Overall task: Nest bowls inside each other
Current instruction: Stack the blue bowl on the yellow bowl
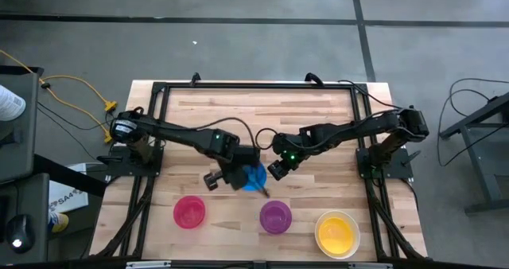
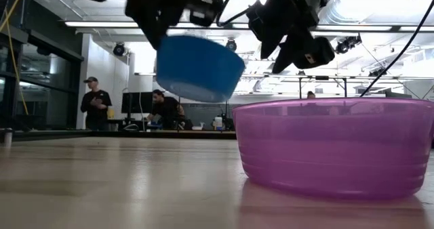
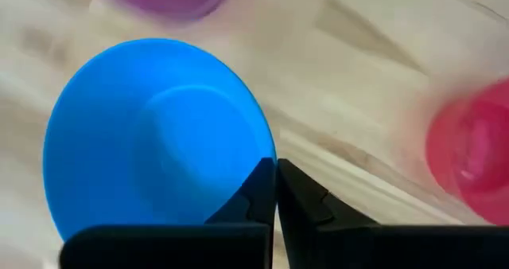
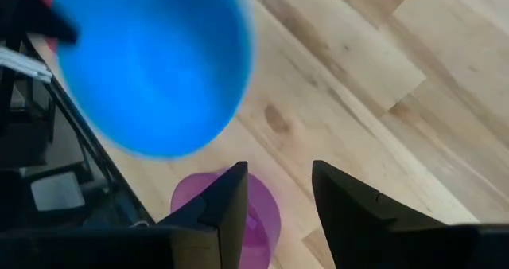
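Observation:
A blue bowl [image 1: 256, 178] hangs tilted in the air over the middle of the table, with my left gripper [image 3: 275, 167] shut on its rim. My right gripper [image 4: 278, 196] stands open and empty just to the bowl's right, above the table. Along the near edge a pinkish-red bowl [image 1: 189, 212] and a purple bowl [image 1: 275, 216] rest upright on their bases. To their right a yellow bowl [image 1: 336, 232] sits inside a larger white bowl [image 1: 354, 245]. My left gripper pinches the blue bowl's rim [image 3: 269, 146] with one finger [image 3: 253, 201] inside the bowl and the other outside. The fingers slant steeply down from the table's left. The bowl [image 2: 200, 66] is lifted clear of the table and tilted.
A black frame [image 1: 163, 90] borders the wooden table top [image 1: 262, 114], and both arm bases stand at its sides. The far half of the table shows bare wood. People stand in the room beyond the table.

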You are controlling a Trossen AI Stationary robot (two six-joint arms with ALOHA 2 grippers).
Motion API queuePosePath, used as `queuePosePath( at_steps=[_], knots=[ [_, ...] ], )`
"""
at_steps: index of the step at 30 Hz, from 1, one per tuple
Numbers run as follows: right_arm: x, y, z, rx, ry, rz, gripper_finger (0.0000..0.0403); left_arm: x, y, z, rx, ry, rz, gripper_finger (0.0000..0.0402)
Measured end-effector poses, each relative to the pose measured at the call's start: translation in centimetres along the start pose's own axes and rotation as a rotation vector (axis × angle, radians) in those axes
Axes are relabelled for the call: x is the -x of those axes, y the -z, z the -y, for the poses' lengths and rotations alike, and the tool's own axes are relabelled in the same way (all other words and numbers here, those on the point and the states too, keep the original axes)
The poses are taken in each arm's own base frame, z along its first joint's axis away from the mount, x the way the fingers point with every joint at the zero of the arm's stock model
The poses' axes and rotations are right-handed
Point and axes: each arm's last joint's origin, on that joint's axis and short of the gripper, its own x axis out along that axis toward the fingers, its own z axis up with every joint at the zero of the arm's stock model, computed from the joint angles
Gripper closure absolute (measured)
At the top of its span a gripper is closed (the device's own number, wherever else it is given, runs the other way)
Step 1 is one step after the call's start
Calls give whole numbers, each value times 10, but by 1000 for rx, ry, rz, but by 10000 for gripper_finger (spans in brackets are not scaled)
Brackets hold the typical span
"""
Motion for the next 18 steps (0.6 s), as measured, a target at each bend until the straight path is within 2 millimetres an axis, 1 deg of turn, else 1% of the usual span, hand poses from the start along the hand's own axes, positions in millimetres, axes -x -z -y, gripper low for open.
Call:
queuePosePath(
  at_steps=[3,5,7,12,18],
  knots=[
    [0,0,0,3,2,3,268,-3,12,-9,143,-24,3,401],
    [0,0,0,6,3,13,268,-6,19,-12,203,-39,-8,401],
    [0,-1,-1,7,0,26,268,-8,22,-15,248,-56,-5,401],
    [2,-9,-1,-1,-37,60,268,-10,15,-15,293,-89,27,401],
    [4,-18,3,-72,-59,61,268,-14,5,-7,275,-185,-66,401]
  ],
)
